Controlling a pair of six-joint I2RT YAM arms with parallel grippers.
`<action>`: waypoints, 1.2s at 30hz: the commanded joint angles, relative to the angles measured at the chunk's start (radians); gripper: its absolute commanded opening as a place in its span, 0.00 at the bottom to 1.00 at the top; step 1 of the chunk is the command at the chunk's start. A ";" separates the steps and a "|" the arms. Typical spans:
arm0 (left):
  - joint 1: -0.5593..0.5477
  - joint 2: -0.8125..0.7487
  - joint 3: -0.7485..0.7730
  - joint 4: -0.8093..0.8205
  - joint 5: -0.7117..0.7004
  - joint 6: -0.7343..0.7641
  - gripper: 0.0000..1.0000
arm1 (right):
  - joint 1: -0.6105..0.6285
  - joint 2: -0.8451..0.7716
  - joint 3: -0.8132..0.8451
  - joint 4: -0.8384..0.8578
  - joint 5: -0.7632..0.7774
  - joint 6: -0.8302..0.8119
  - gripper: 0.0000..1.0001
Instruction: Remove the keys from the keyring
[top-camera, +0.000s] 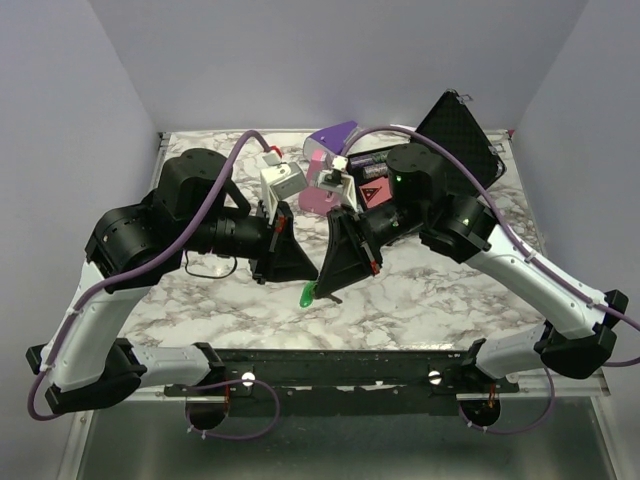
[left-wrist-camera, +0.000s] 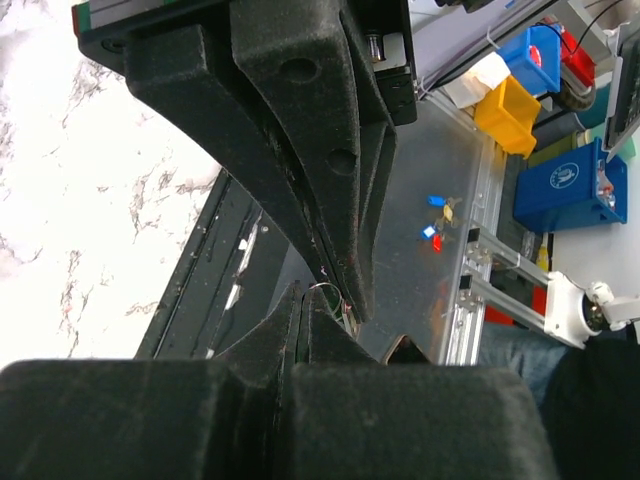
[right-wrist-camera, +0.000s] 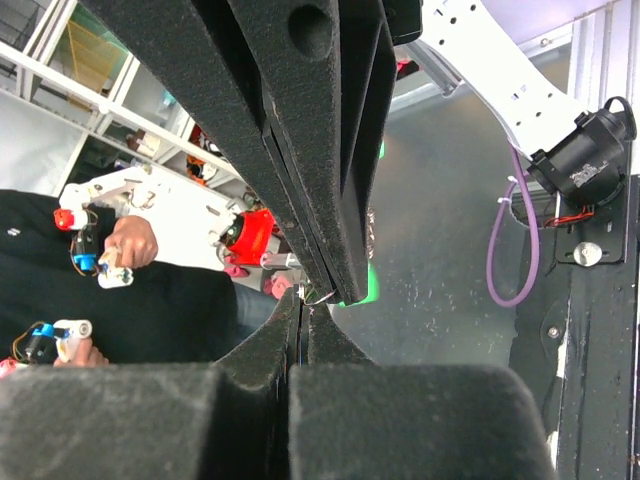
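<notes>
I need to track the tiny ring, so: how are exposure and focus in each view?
Top external: even light, sharp, the green key clear. Left wrist: marble table blown out, left end effector a dark soft mass, the keyring only a faint line. Right wrist: dark fingers fill much of the frame.

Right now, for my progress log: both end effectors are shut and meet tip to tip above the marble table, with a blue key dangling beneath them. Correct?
The key is green, not blue; the top external view shows it. Otherwise yes: left end effector and right end effector are shut, tip to tip above the marble table.
</notes>
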 joint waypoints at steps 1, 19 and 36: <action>-0.020 0.044 0.021 0.108 -0.020 0.009 0.00 | 0.024 0.039 0.024 -0.001 0.091 -0.045 0.01; -0.020 -0.016 0.038 0.118 -0.121 -0.025 0.00 | 0.024 -0.037 -0.034 0.035 0.266 -0.074 0.01; -0.022 -0.100 -0.001 0.141 -0.167 -0.006 0.00 | 0.024 -0.129 -0.104 0.093 0.392 -0.063 0.01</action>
